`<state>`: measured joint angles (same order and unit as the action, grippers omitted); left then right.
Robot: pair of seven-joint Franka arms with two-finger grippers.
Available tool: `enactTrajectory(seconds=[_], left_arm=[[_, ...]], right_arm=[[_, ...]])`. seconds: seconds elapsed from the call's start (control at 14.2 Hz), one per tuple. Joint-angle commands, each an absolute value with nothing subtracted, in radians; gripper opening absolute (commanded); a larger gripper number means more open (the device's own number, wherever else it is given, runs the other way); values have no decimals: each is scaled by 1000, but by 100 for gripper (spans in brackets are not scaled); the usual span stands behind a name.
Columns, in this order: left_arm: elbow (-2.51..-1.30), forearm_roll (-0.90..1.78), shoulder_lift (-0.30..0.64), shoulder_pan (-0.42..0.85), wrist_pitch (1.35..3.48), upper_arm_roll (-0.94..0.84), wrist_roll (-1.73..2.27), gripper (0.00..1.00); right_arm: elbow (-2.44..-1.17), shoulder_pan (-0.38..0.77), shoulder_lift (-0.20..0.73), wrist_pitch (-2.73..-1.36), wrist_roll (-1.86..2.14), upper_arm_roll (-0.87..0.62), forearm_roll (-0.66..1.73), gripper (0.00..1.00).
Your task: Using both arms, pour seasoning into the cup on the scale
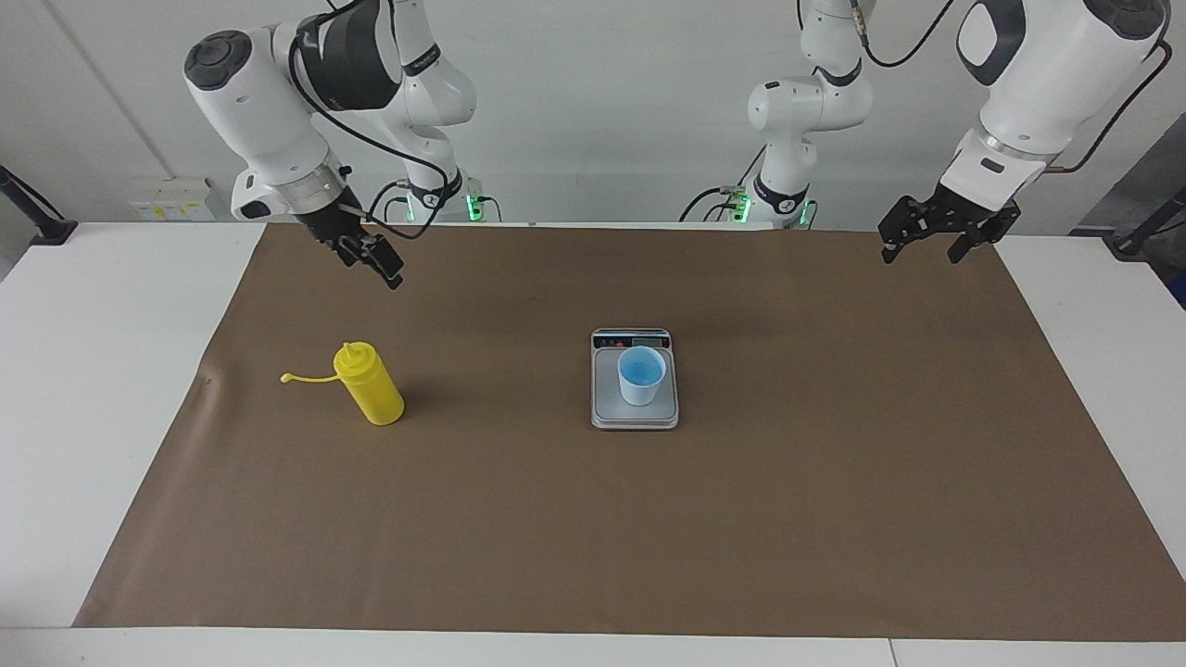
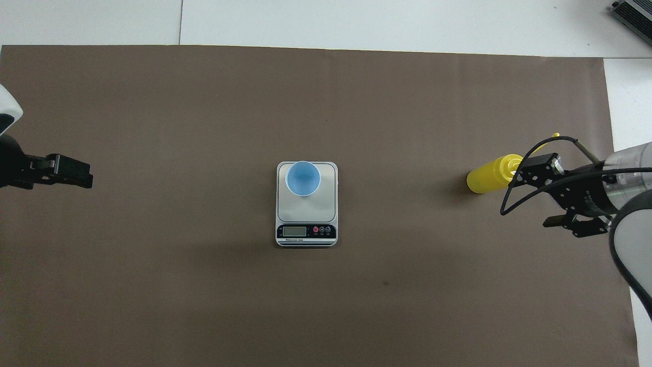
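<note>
1. Nearest the robots, both arms are bent over with their wrists angled down. Each one hangs in the air above the middle strip of the brown paper sheet (image 1: 649, 537).
2. The left hand (image 1: 922, 250) is over the sheet at the left arm's end. Its two black fingers are clearly spread with nothing between them, and it's just waiting there, well apart from everything.
3. The right hand (image 1: 375, 259) is up over the sheet at the right arm's end. From across the desk (image 1: 93, 417) it's seen almost edge-on, so the fingers are hard to read there. From above they look spread, I think, and empty. In that overhead shot the hand and its looping black cable cover part of the bottle's nozzle. The facing camera shows the hand is raised and not touching the bottle.
4. The scale (image 1: 635, 408) sits mid-desk. It's flat, rectangular and silver-grey, with the dark display strip on the short edge nearest the robots. The digits are too small to read.
5. The cup (image 1: 641, 375) stands upright on the scale's grey plate. It's small and tapered, pale outside and brighter blue inside. I can't tell if anything is in it.
6. The seasoning (image 1: 371, 389) stands on the sheet toward the right arm's end, well apart from the scale. It's a smooth yellow plastic cylinder with a cone nozzle, and the cap hangs out on its thin tether toward that end.
7. Farthest out, a ribbed dark thing (image 2: 631, 12) is cut off at the corner.
</note>
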<state>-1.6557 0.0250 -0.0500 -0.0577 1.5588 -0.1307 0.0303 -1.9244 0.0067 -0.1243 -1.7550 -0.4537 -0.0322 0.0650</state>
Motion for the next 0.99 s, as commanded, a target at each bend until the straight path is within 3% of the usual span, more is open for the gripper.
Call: enactTrajectory(seconds=[0.0, 0.21, 0.49, 0.92], left_arm=[[-1692, 37, -80, -67, 1574, -132, 23, 100], [-1690, 37, -80, -67, 1574, -132, 23, 100], [-1690, 37, -81, -67, 1574, -132, 23, 100], [-1690, 37, -81, -66, 1574, -132, 23, 100]], right_arm=[[-1811, 11, -77, -1726, -336, -35, -9, 100], [-1648, 12, -15, -1622, -259, -37, -32, 100], [-1533, 9, 26, -1559, -250, -64, -41, 100], [-1531, -6, 28, -1522, -44, -58, -32, 100]])
